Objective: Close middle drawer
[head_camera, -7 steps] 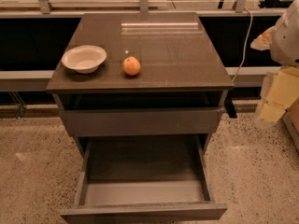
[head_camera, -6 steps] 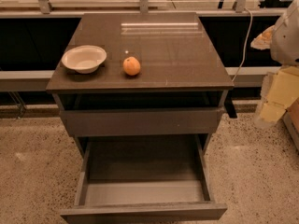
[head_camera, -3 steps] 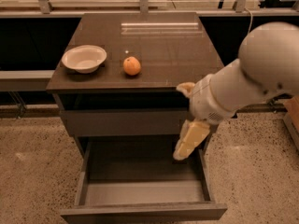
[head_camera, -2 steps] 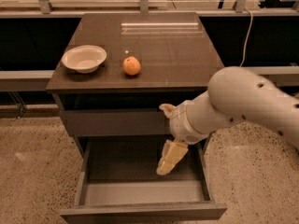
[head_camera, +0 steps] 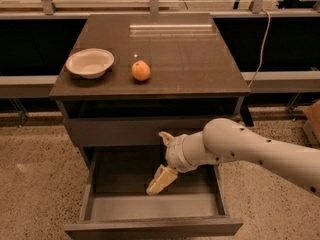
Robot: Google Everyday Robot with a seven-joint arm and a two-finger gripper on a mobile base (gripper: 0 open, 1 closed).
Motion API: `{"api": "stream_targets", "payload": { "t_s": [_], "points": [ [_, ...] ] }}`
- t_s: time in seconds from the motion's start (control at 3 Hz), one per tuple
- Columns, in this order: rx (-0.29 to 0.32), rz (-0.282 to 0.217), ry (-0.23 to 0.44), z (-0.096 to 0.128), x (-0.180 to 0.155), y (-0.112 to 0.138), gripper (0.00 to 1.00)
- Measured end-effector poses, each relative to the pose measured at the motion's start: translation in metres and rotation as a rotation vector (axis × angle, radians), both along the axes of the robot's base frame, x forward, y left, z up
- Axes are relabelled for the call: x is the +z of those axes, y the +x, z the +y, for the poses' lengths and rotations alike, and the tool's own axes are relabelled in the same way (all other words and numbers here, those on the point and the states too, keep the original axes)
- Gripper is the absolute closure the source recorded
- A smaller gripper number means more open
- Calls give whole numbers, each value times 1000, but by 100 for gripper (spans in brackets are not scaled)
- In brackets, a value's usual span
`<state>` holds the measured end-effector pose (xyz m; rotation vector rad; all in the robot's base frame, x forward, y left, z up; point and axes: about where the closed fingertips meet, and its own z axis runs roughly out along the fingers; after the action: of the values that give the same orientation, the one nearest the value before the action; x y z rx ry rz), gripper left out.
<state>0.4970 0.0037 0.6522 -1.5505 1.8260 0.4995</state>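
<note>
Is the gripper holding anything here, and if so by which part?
Nothing seen held: the gripper hangs inside the open middle drawer, gripping no part of it.

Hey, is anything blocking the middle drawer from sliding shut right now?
Only the robot itself. The gripper hangs over the floor of the open middle drawer, between its front panel and the cabinet, with the arm reaching in from the right. No other object shows in the drawer.
</note>
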Motion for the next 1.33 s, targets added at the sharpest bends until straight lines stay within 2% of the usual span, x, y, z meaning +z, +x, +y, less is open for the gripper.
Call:
{"api": "stream_targets", "payload": {
  "t_s": [0.33,0.67,1.0,1.33],
  "points": [
    [1,-1,-2,0,1,0,0],
    [10,11,9,4,-29,-7,0],
    [42,-8,28,6,-73,-21,0],
    [117,-39,2,6,-108,-30,0]
  ]
}}
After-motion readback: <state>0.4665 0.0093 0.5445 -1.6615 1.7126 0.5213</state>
